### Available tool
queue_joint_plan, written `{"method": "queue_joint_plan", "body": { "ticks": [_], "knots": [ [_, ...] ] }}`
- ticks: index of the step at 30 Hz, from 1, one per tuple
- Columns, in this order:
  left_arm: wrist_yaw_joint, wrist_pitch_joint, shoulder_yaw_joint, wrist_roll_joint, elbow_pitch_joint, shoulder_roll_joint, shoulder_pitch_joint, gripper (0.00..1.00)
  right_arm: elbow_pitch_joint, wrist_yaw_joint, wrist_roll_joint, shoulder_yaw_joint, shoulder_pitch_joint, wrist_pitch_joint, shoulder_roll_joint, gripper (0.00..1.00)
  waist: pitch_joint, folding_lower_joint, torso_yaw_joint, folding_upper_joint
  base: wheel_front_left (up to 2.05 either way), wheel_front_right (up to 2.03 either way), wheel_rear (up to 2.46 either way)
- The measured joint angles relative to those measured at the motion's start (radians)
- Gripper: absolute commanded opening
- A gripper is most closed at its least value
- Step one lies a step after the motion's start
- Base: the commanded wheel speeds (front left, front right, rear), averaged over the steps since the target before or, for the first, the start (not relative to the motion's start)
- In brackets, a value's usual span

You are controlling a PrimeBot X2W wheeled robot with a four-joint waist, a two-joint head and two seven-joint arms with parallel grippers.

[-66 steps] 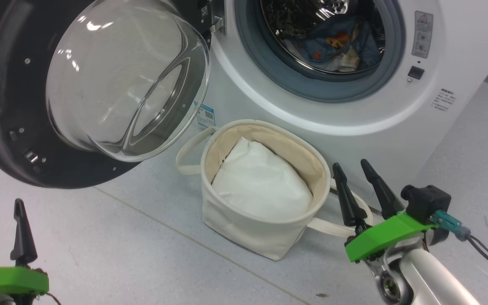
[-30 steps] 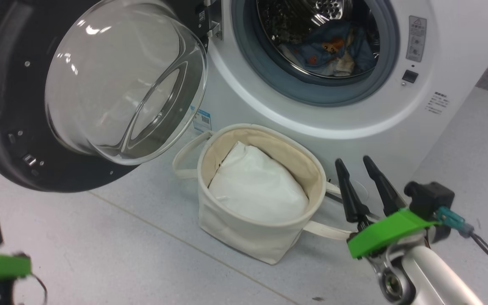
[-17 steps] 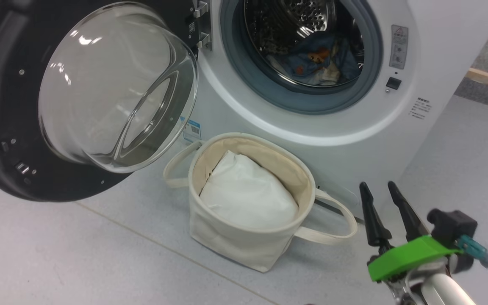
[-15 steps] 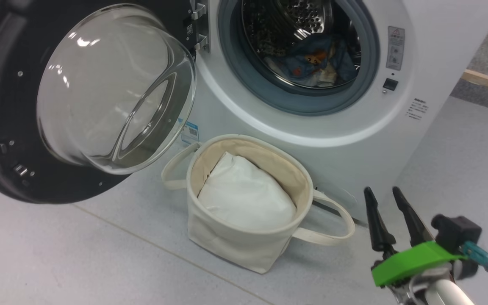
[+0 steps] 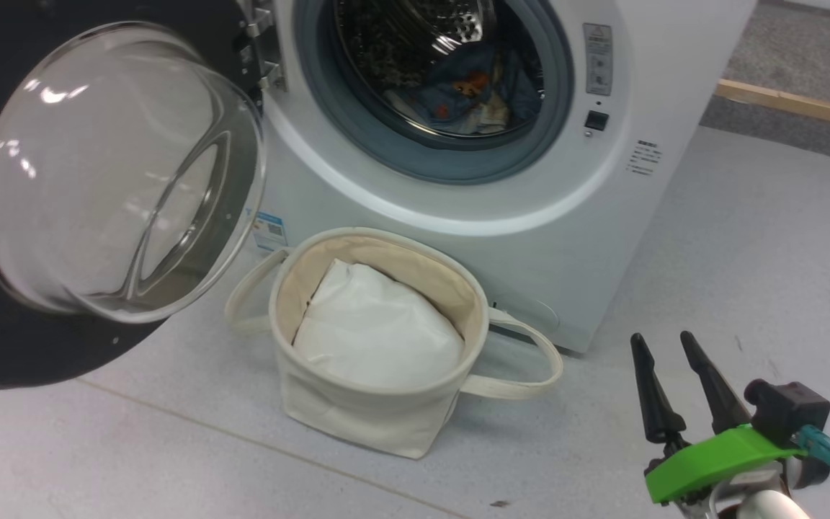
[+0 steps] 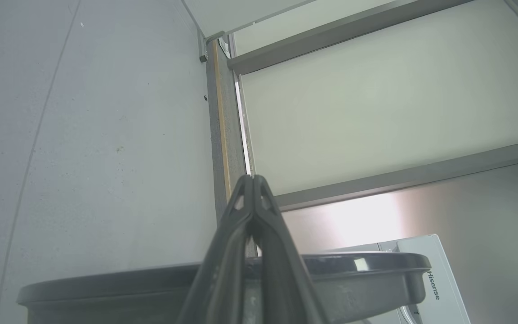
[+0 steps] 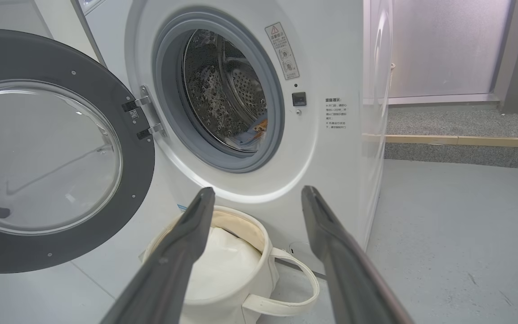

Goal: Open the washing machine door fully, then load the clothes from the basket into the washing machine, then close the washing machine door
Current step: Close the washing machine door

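Glossy black round clear glass, the washing machine door (image 5: 98, 180) stands swung wide at 9 o'clock of the washing machine (image 5: 472, 238), its bowl bulging toward 3 o'clock. Blue printed clothes (image 5: 458, 90) lie in the steel drum at 12 o'clock. The cream basket (image 5: 379, 418) stands upright, mouth up, just before the machine, holding a white bundle (image 5: 372, 331). Bare floor (image 5: 761, 238) spreads from 3 to 6 o'clock. The right gripper (image 5: 660, 336), at 5 o'clock, has its fingers spread on nothing. The left gripper (image 6: 252, 178) is pinched together above a dark edge, perhaps the door's.

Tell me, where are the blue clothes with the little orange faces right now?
In the head view's upper middle, the clothes lie low inside the drum of the washing machine, above the basket standing before it.
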Motion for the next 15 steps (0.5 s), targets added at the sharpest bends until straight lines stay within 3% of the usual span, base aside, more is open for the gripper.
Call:
{"method": "queue_joint_plan", "body": {
  "ticks": [15],
  "knots": [
    [-0.036,0.059,-0.006,-0.013,0.175,0.061,-0.088,0.0,0.004,0.0,0.0,0.019,-0.019,0.0,-0.024,1.0,0.029,0.0,-0.035,0.0,0.0,0.0,0.0]
  ]
}}
